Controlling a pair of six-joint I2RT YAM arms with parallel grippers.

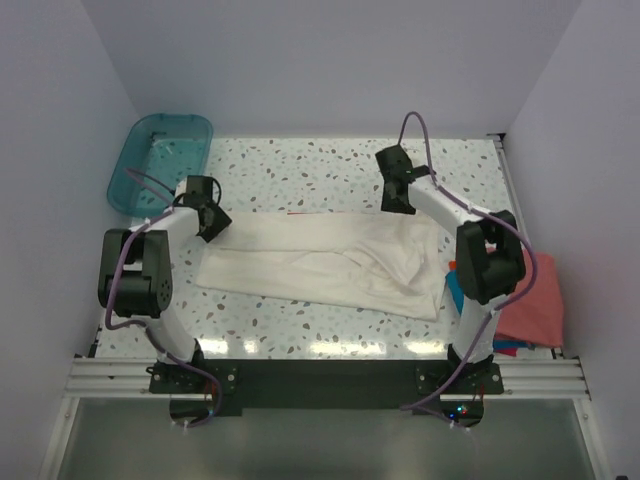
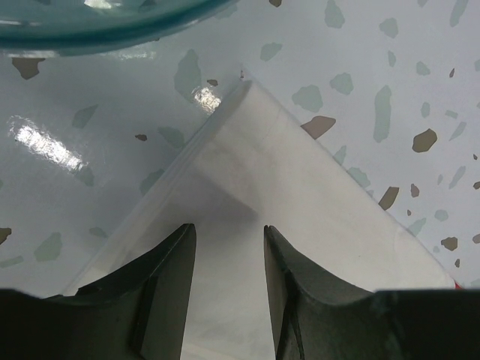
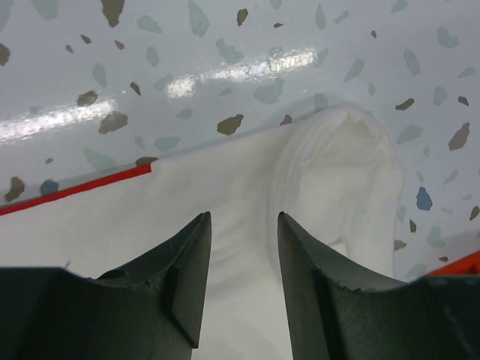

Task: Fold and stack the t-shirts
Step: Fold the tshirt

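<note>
The cream-white t-shirt (image 1: 330,262) lies folded lengthwise across the middle of the table. My left gripper (image 1: 213,222) is open just above its far left corner (image 2: 251,161). My right gripper (image 1: 397,200) is open above its far right edge, over a bunched part of the cloth (image 3: 337,161); a red printed strip (image 3: 75,187) shows at the fold. The salmon-red t-shirt (image 1: 535,300) lies at the right edge of the table, with the bright blue one (image 1: 455,285) partly under it and behind my right arm.
A translucent teal tub (image 1: 160,160) stands at the far left corner; its rim (image 2: 97,30) shows close to the shirt corner. White walls enclose the speckled table (image 1: 300,170) on three sides. The arm bases stand at the near edge.
</note>
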